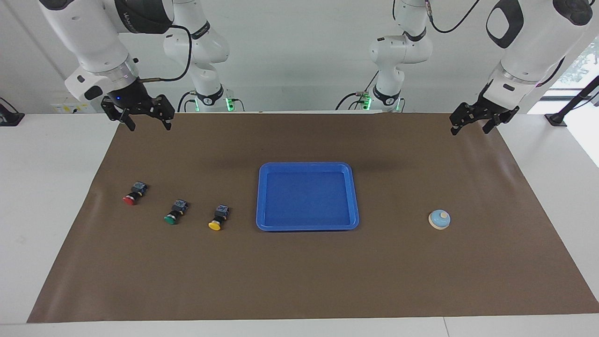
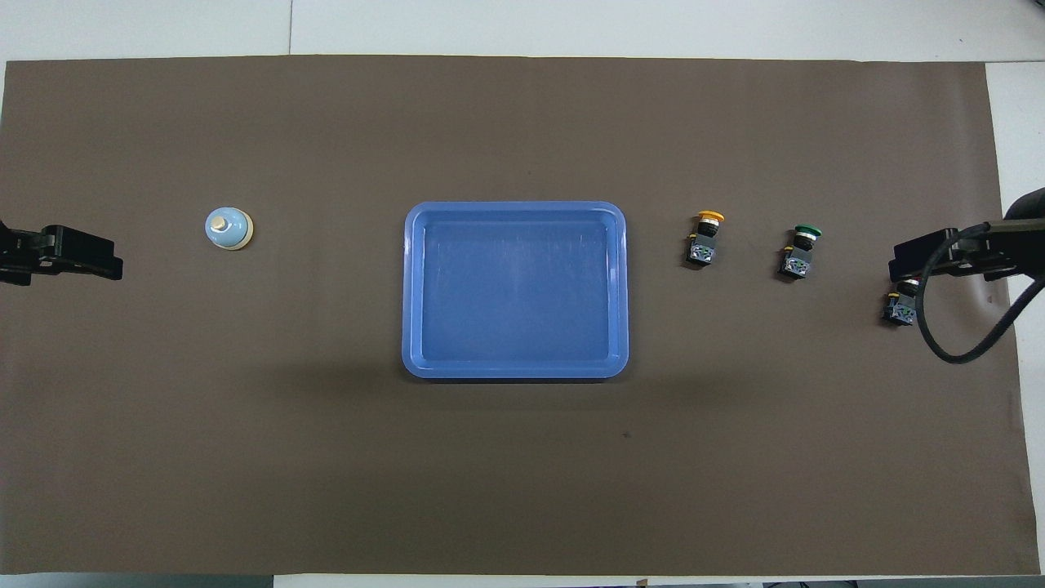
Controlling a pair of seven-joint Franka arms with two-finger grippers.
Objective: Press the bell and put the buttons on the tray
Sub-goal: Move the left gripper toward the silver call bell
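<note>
**Both arms waiting, nothing on the tray**

I see the tray [image 1: 307, 225] bare at mid-mat. Bell [image 1: 439, 219] sits toward the left arm's end. Red button [image 1: 134, 193], green button [image 1: 175, 212] and yellow button [image 1: 218, 217] lie in a row toward the right arm's end (yellow closest to the tray). Left gripper [image 1: 471, 127] hangs over its mat corner, fingers apart, holding nothing. Right gripper [image 1: 149, 124] likewise over its corner, fingers spread wide, nothing btwn them.

No lettering reads clearly anywhere; a short white word runs along the right arm [image 1: 140, 18]'s dark band, too small to make out.
</note>
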